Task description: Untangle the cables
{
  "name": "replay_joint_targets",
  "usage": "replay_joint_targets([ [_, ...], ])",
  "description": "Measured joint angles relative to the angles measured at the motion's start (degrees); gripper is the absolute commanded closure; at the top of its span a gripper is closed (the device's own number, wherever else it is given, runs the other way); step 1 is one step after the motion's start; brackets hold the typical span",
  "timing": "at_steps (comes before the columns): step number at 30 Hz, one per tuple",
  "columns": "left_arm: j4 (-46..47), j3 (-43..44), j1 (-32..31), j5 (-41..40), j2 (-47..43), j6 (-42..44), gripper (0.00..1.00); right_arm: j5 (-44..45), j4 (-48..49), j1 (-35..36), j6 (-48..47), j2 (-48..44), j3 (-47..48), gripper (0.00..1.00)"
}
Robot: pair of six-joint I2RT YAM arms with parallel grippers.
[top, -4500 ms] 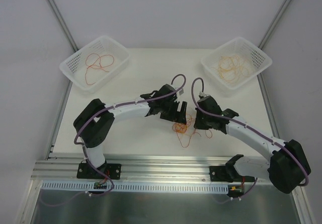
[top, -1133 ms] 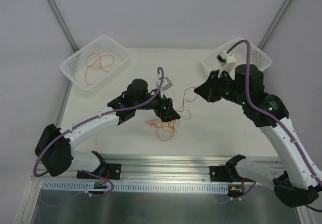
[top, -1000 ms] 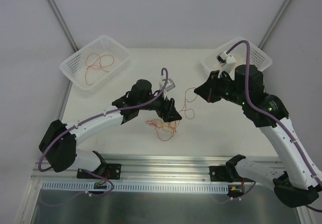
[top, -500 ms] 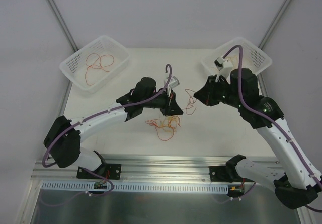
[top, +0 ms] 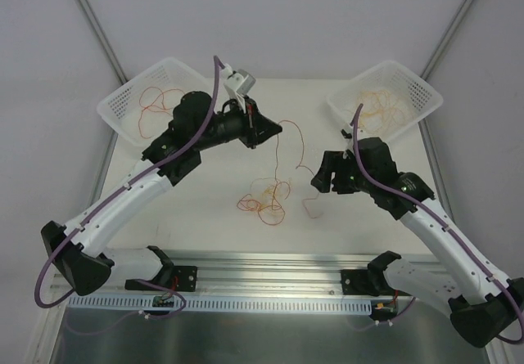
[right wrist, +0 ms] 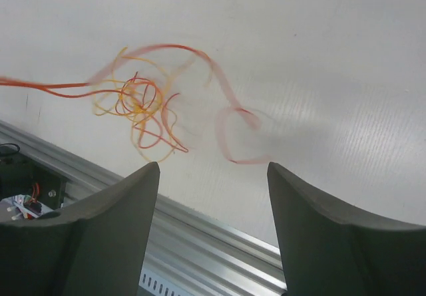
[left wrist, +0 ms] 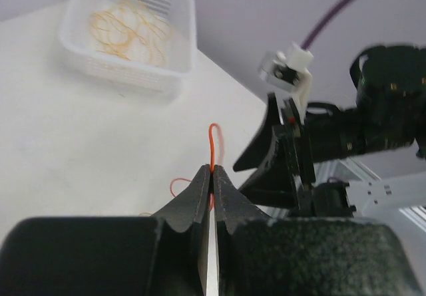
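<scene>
A tangle of thin red and orange-yellow cables (top: 264, 199) lies on the white table between the arms. My left gripper (top: 264, 129) is raised high over the table's back half and shut on one red cable (top: 282, 122), which trails down to the tangle. In the left wrist view the fingers (left wrist: 212, 171) are pinched on that red cable (left wrist: 213, 136), which loops above the tips. My right gripper (top: 316, 181) hangs open to the right of the tangle, holding nothing. Beyond its wide-apart jaws (right wrist: 213, 176), the right wrist view shows the tangle (right wrist: 136, 103) and a blurred red loop (right wrist: 233, 131).
A white basket (top: 123, 102) at the back left holds red cables. Another white basket (top: 417, 86) at the back right holds orange-yellow ones, also seen as basket (left wrist: 180, 56). An aluminium rail (top: 262, 270) runs along the table's near edge.
My left gripper shut on a red cable and rose back-left, drawing it out of the tangle. My right gripper opened, let its strand go and came partway down after rising high.
</scene>
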Motion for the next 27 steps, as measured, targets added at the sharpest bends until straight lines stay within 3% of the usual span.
replay_joint_targets([
  [4, -3.2, 5.4, 1.6, -5.3, -1.0, -0.2, 1.0, 1.0, 3.0, 0.0, 0.9, -3.7, -4.0, 0.3],
  [10, -5.9, 6.7, 1.7, -7.8, -0.5, -3.3, 1.0, -2.6, 13.7, 0.2, 4.6, -2.7, -10.3, 0.33],
  [20, -8.1, 7.1, 1.7, -16.4, -0.1, -8.5, 1.0, -6.7, 34.6, 8.1, 11.1, 8.5, -19.9, 0.34],
  [27, -8.4, 7.8, 1.4, -19.7, -0.1, -10.6, 1.0, -5.4, 48.4, 8.8, 14.6, 17.3, -23.4, 0.32],
])
